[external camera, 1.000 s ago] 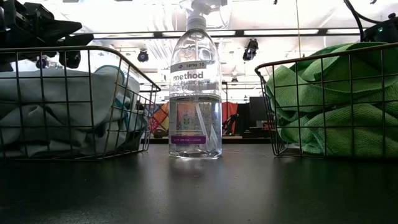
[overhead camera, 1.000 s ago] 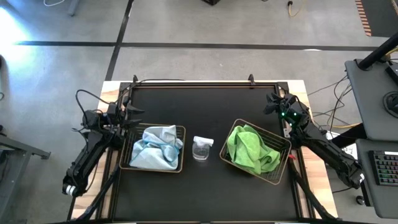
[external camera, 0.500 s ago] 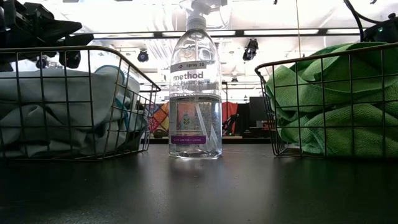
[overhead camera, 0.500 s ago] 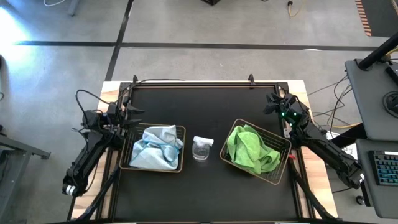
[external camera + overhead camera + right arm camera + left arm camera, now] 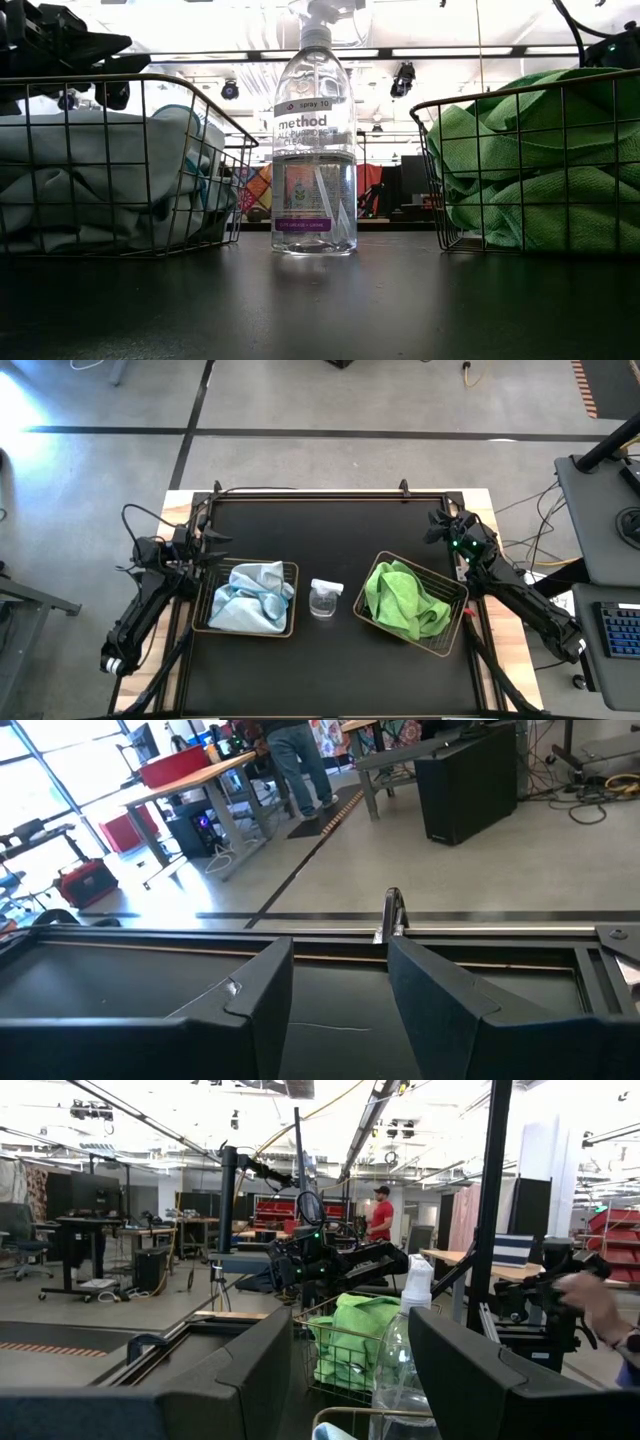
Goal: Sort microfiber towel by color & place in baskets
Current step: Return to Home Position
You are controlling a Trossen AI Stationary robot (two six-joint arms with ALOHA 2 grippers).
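No change from 0.5 s ago: left claw [image 5: 212, 546] parked at the counter's [image 5: 330, 525] left edge, right claw [image 5: 437, 526] at its right edge, fingers of each apart. Clear spray bottle [image 5: 314, 140], label reading "method", stands between 2 loads: left basket [image 5: 296, 598] holding blue towels [image 5: 245, 600], right basket [image 5: 460, 616] holding green towels [image 5: 402, 598].
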